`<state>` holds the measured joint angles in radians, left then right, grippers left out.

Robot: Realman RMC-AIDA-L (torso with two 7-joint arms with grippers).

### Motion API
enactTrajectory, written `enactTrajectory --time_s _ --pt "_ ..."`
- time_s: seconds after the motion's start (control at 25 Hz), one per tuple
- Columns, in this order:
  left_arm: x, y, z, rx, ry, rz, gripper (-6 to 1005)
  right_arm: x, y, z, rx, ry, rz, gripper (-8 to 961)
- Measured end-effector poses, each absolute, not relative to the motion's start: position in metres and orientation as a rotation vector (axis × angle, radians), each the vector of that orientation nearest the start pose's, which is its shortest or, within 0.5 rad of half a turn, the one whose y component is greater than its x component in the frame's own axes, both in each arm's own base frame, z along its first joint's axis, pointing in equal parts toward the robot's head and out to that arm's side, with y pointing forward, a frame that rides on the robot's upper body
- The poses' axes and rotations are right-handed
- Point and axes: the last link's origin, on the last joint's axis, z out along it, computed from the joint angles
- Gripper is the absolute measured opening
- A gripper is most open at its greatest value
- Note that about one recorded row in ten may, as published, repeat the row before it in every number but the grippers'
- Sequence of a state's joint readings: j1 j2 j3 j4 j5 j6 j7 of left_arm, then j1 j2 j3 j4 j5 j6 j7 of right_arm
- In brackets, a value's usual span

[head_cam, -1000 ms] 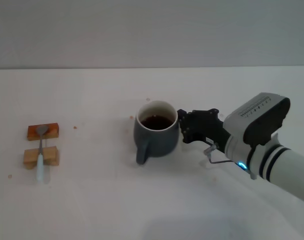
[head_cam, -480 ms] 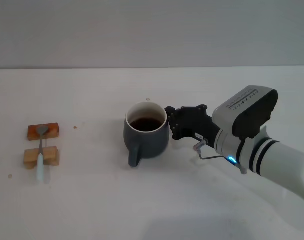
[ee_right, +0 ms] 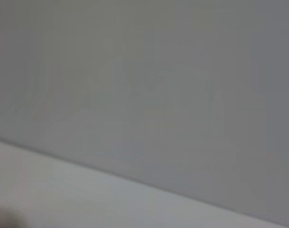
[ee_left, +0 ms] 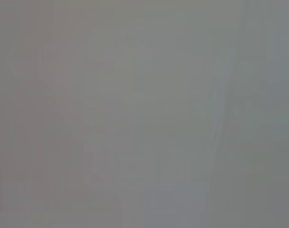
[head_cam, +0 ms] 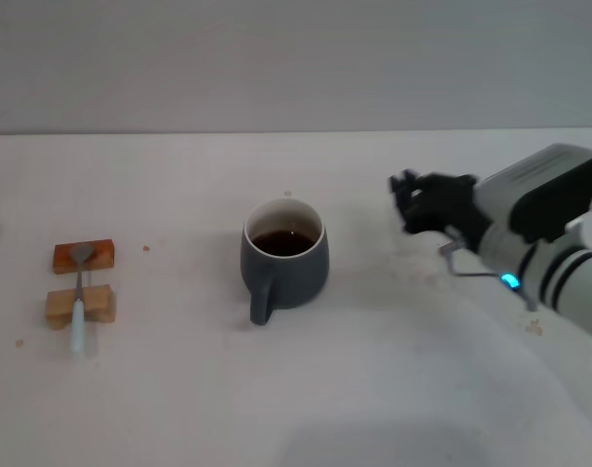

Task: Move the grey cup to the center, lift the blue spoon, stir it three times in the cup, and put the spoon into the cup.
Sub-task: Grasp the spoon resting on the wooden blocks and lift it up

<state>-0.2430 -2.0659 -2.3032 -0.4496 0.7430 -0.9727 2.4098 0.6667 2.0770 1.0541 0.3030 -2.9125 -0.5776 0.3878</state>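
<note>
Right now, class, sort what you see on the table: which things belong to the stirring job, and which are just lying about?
Belong to the job:
- grey cup, mid-table, holding dark liquid
- blue spoon, lying far left
- right pincer, apart from the cup, to its right

Just lying about:
- two wooden blocks under the spoon
- white table

Grey cup upright on white desk with dark liquid, handle toward the camera, right end effector well apart from it, blue spoon lying across two wooden blocks at far left
</note>
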Motion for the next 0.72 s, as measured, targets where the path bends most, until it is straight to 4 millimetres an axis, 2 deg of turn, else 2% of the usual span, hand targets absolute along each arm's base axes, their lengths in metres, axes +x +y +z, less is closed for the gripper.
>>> enactTrajectory --time_s 0.16,0.48,0.52,0.56,0.72 --pt "-0.384 0.310 0.086 -1.503 -0.743 -0.710 688 0.264 0.404 -0.074 -2.040 0.631 0.473 150" --pt "-0.356 0.312 0.089 -1.490 -0.808 -0.536 687 0.274 0.406 -0.064 -1.992 0.621 0.452 303" --pt "-0.340 0.313 0.089 -1.486 -0.795 -0.457 687 0.274 0.407 -0.063 -1.990 0.618 0.449 303" --pt "-0.335 0.313 0.088 -1.493 -0.785 -0.447 687 0.274 0.407 -0.063 -1.990 0.618 0.449 303" --pt "-0.333 0.313 0.087 -1.496 -0.780 -0.440 686 0.278 0.410 -0.055 -1.975 0.610 0.442 303"
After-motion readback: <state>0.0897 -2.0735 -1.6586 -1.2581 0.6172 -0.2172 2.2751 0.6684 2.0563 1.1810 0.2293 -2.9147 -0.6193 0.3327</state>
